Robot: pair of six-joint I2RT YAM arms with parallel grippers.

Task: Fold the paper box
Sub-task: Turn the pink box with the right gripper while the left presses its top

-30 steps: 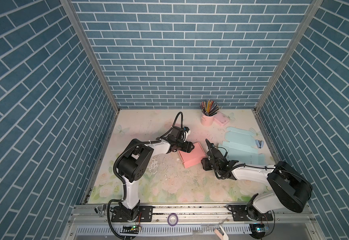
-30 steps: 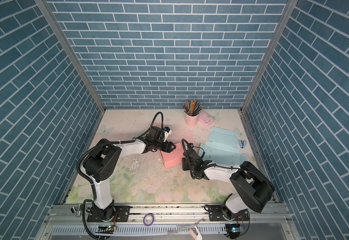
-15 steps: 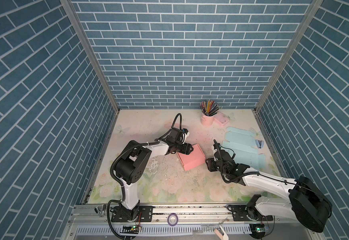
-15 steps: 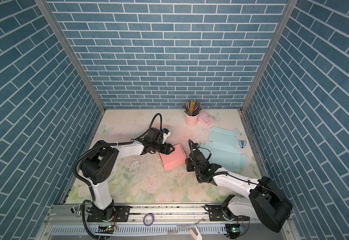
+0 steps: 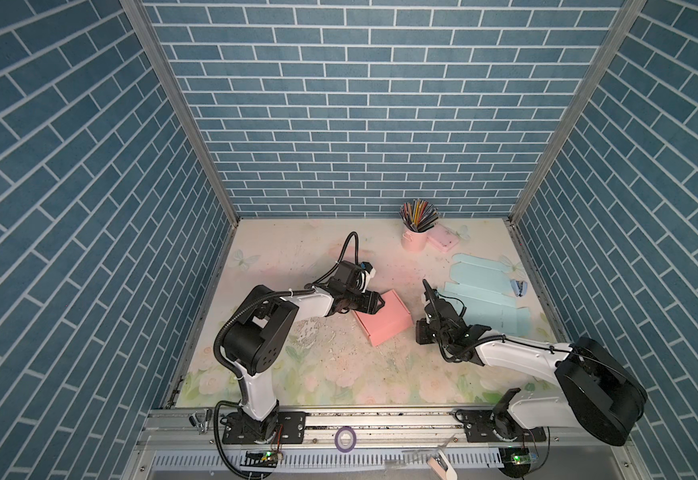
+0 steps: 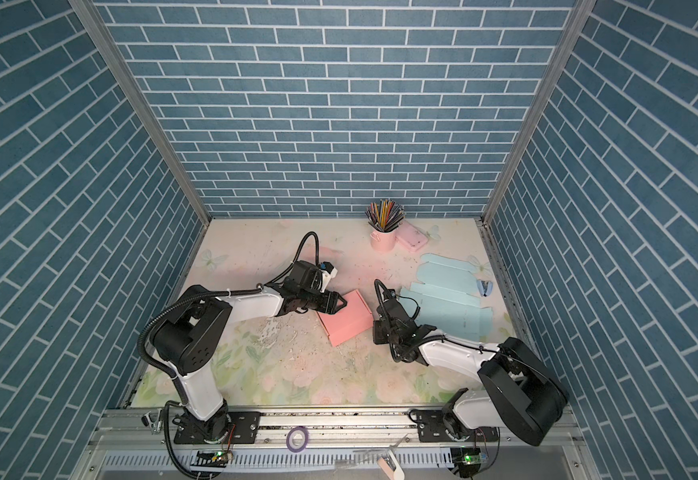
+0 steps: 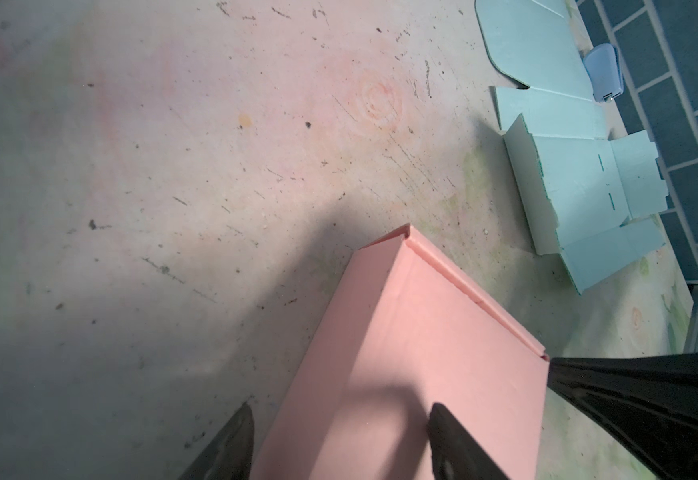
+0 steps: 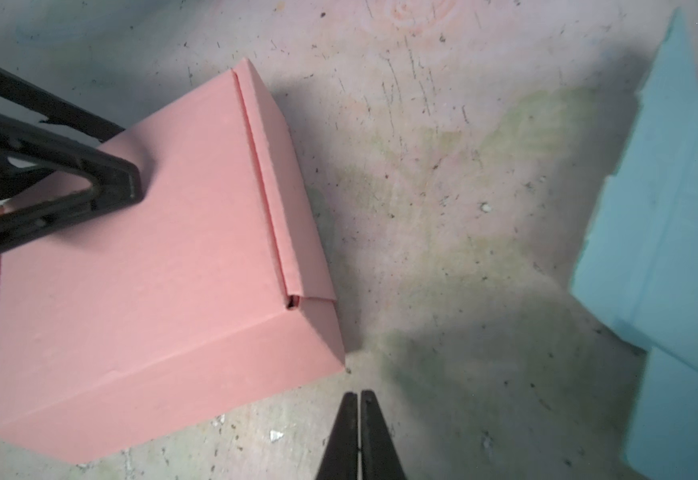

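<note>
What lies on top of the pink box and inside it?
One finger of the open left gripper is over the lid of the pink box, near a corner; contact is unclear. The lid is closed, so the inside is hidden.

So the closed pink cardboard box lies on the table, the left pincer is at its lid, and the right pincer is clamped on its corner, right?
Not quite: the right pincer is shut on nothing, clear of the closed pink cardboard box; the right wrist view shows bare table between them. The left pincer is at its lid.
</note>
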